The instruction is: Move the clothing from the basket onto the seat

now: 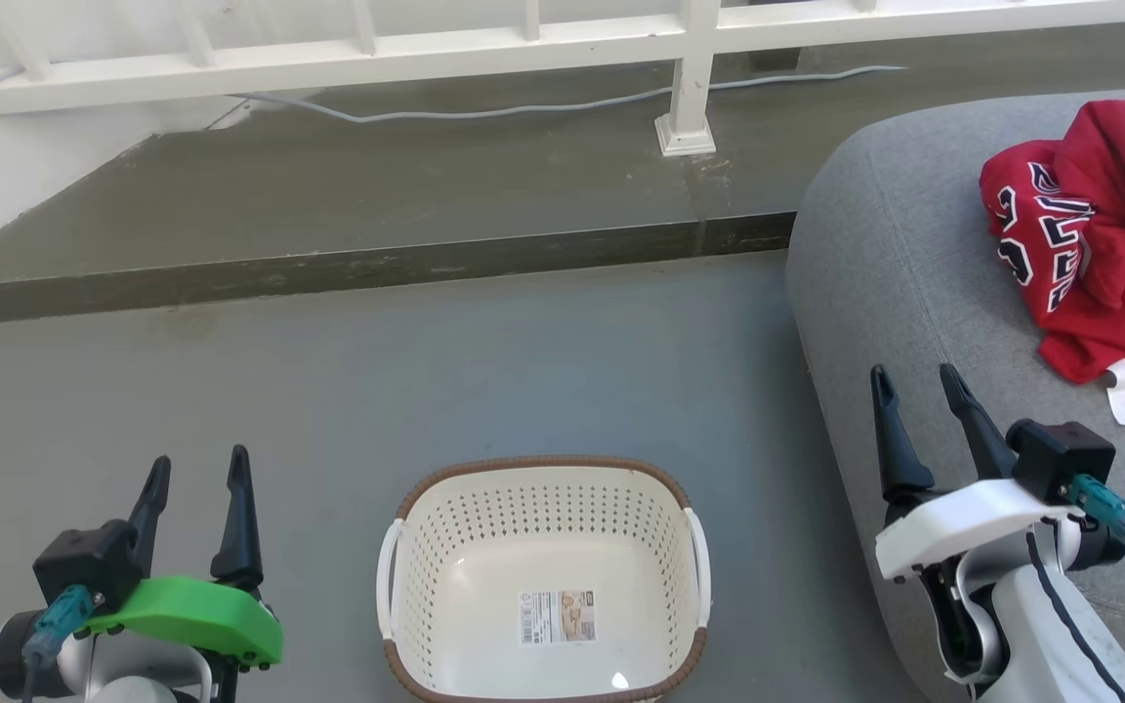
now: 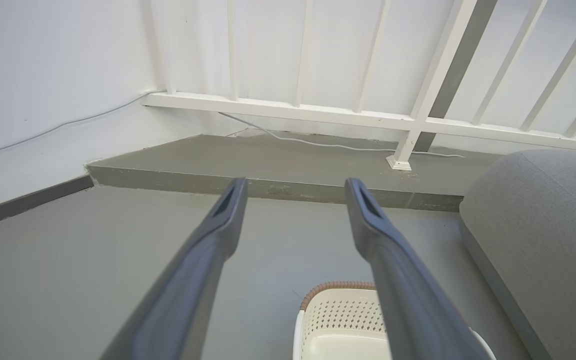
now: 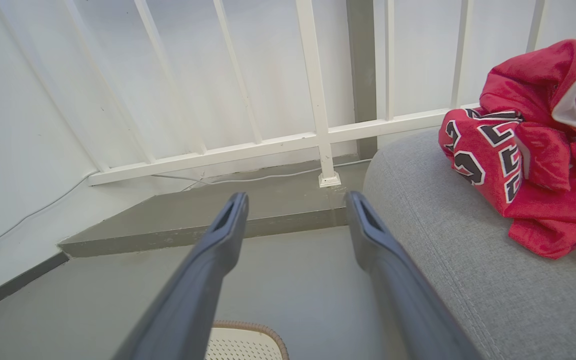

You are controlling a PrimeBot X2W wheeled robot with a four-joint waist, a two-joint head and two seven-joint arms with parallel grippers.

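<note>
Left gripper [image 1: 200, 455] and right gripper [image 1: 912, 369] both hang with fingers spread wide, holding nothing. The basket [image 1: 543, 463] on the floor between them has nothing in it, and the clothing [image 1: 1090, 234] is bunched near the seat's [image 1: 895, 244] right edge. Looks unfinished to me, clothing left to grab.

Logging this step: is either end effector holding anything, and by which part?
Nothing is held. The left end effector and right end effector are both open and empty; the red clothing lies on the seat, and the basket is empty.
</note>
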